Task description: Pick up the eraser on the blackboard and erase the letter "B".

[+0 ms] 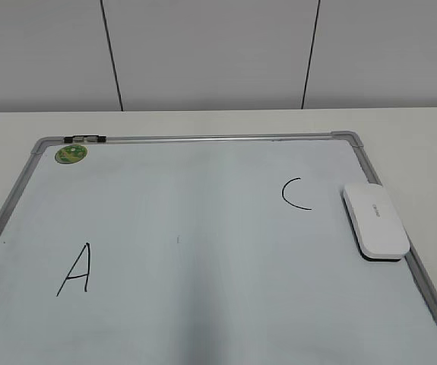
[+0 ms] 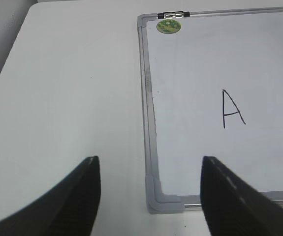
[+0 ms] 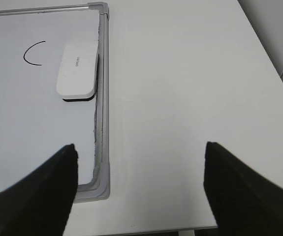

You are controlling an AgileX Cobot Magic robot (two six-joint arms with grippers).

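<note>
My right gripper (image 3: pixel 139 189) hangs with its fingers spread wide over the near right part of the table (image 3: pixel 180 98), nothing between them. The eraser (image 3: pixel 77 70) lies ahead of it and to its left, well apart, on the blackboard (image 1: pixel 203 228) hard against the board's right frame rail, in the half toward the table's far edge. My left gripper (image 2: pixel 148 196) is also spread and empty, over the board's near left corner cap, toward the table's left edge and far from the eraser.

The eraser is a white rounded block with small grey lettering on top and a dark underside showing at its near end. It lies lengthwise along the frame, just beside the black "C" (image 1: pixel 295 193). A black "A" (image 1: pixel 76 271) sits at the board's near left. A green sticker (image 1: pixel 71 153) marks the far left corner. I can find no "B" on the board.
</note>
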